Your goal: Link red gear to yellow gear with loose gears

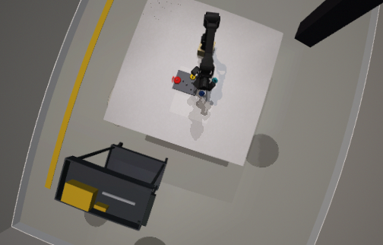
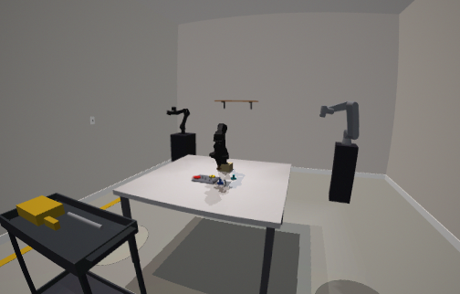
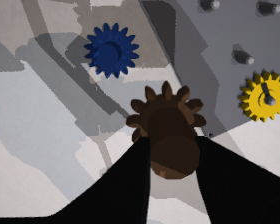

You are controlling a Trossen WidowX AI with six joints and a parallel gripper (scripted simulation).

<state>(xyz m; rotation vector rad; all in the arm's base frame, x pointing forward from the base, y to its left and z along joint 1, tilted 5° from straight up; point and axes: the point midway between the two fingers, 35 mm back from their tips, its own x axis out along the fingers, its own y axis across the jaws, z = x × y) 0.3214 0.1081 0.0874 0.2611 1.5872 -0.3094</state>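
Note:
My gripper (image 3: 171, 145) is shut on a brown gear (image 3: 166, 117) by its thick hub; the gear is above the table, beside the board's near edge in the wrist view. The grey board (image 1: 178, 86) (image 3: 231, 30) shows bare pegs (image 3: 242, 56). The red gear (image 1: 177, 78) (image 2: 196, 177) is at the board's left end. The yellow gear (image 1: 191, 77) (image 3: 256, 102) with its black stripe is near a corner. A loose blue gear (image 1: 201, 93) (image 3: 111, 50) stands just off the board. A loose teal gear (image 1: 215, 80) (image 2: 234, 177) stands right of the arm.
The arm (image 1: 210, 42) reaches over the white table (image 1: 145, 103) and hides part of the board's right side in the top view. A tan block (image 2: 226, 167) is at the arm's base. A dark cart (image 1: 118, 179) with yellow boxes stands off the table.

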